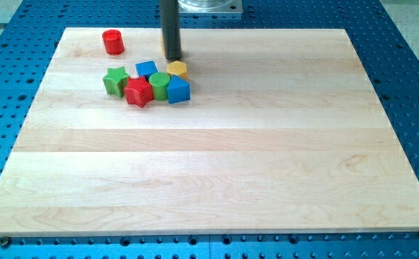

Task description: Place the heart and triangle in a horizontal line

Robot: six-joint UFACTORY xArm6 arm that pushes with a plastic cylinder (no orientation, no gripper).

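Tip (171, 57) of rod down on wooden board (209, 165) near top edge, no jaws to it, holding nothing. Yellow block (168, 44) mostly hidden behind rod, shape can't tell. Cluster just at tip's 6 o'clock: yellow hexagon-ish block (178, 70), blue block (146, 70), green star (115, 80), red star (139, 92), green cylinder (159, 85), blue triangle-like block (178, 90), all touching or nearly. Red cylinder (113, 42) apart at tip's 9 o'clock. Heart not identifiable.

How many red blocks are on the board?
2: a red cylinder near the view's top left, standing alone, and a red star at the cluster's bottom. None seems hidden.
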